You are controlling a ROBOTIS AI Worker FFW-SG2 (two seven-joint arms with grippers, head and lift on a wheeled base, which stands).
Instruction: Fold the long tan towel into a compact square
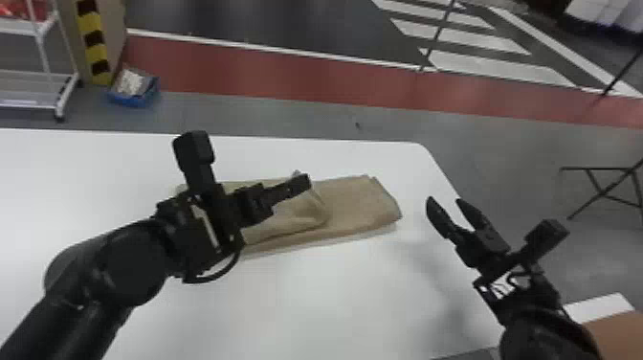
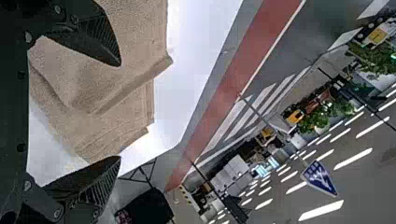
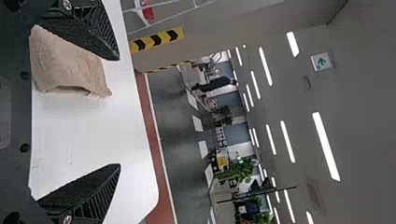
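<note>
The long tan cloth towel (image 1: 361,203), folded into layered strips, lies on the white, flat-topped bench (image 1: 306,306) below my left black two-fingered claw (image 1: 302,176), which crosses in front of its middle in the head view. I cannot tell whether that claw touches the cloth. My right black two-fingered claw (image 1: 444,200) is apart from the towel, out to the right of its right-hand end. Both claws are spread: in each wrist view the two ribbed fingers stand wide apart, with nothing pinched between them.

I count one towel, one bench and two claws, with two fingers on each. On the floor past the bench I see one blue box (image 1: 134,99) with pale contents and, to its left, one white wheeled rack (image 1: 61,103).

The towel is matte and finely textured. It lies in a low, long stack, wider than it is deep. A loose flap with a rounded edge lies over part of it, soft and rumpled, and my left wrist view shows a raised crease running along the cloth. The right-hand end is flatter, its stacked edges slightly offset rather than squared up.
</note>
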